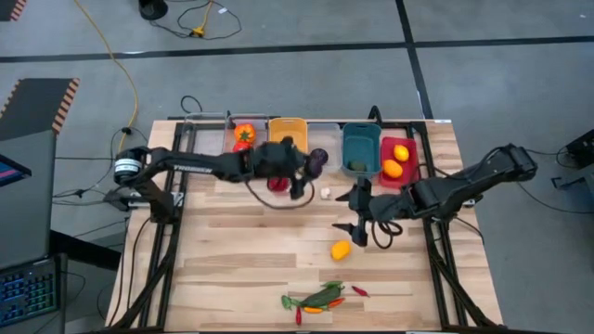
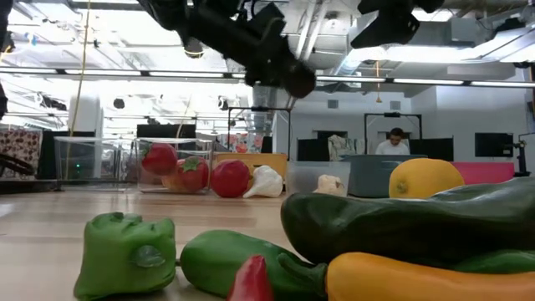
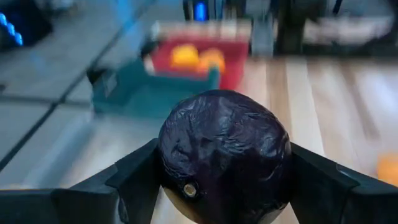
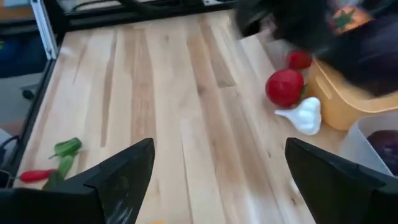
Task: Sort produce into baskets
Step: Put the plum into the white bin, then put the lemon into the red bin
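My left gripper (image 3: 224, 186) is shut on a dark purple ball (image 3: 224, 149) and reaches in from the table's left to the near side of the baskets (image 1: 320, 139). The row runs from an empty clear basket through a clear one with tomatoes (image 1: 243, 135), orange (image 1: 288, 128), clear, and teal (image 1: 360, 148) to red (image 1: 397, 160), which holds citrus. My right gripper (image 1: 345, 211) hovers open with nothing between its fingers, right of centre. A red tomato (image 1: 277, 184), a white garlic (image 1: 326, 193) and a yellow citrus (image 1: 341, 249) lie on the table. My left gripper pinches the purple ball by two opposite sides (image 3: 169, 171), one finger (image 3: 134, 183) on each. The fingers come nearly level from the table's left. The ball is lifted clear of the table, just in front of the basket row.
A heap of green pieces and red chilies (image 1: 316, 297) lies near the front edge and fills the foreground of the low view. Another purple ball (image 4: 385, 140) sits in the clear basket next to the orange one. Bare wood stretches across the table's left and middle.
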